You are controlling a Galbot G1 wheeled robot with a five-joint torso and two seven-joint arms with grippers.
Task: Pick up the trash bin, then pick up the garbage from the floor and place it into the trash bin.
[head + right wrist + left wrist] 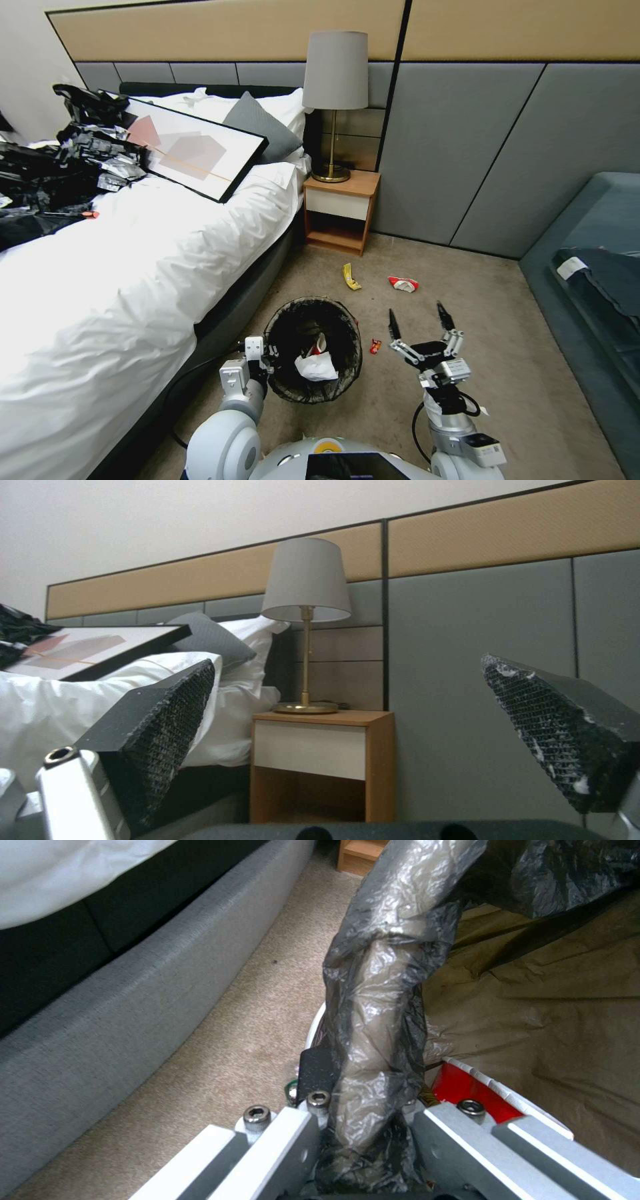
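The trash bin (312, 303), round and lined with a dark bag, stands on the carpet beside the bed. My left gripper (268, 351) is shut on its near-left rim. The left wrist view shows my left gripper (363, 1100) clamping the bag-covered rim (380, 1005). Inside the bin lie a white tissue (317, 367) and a red-and-white wrapper (475, 1088). Garbage lies on the floor beyond: a yellow wrapper (351, 277), a red-and-white wrapper (403, 284) and a small red scrap (375, 346) just right of the bin. My right gripper (417, 312) (348, 660) hovers open and empty right of the bin.
The bed (133, 267) with white bedding runs along the left, carrying a framed picture (193, 150) and a heap of black plastic sheeting (60, 167). A wooden nightstand (340, 213) with a lamp (335, 73) stands against the wall. A grey sofa (593, 267) borders the right.
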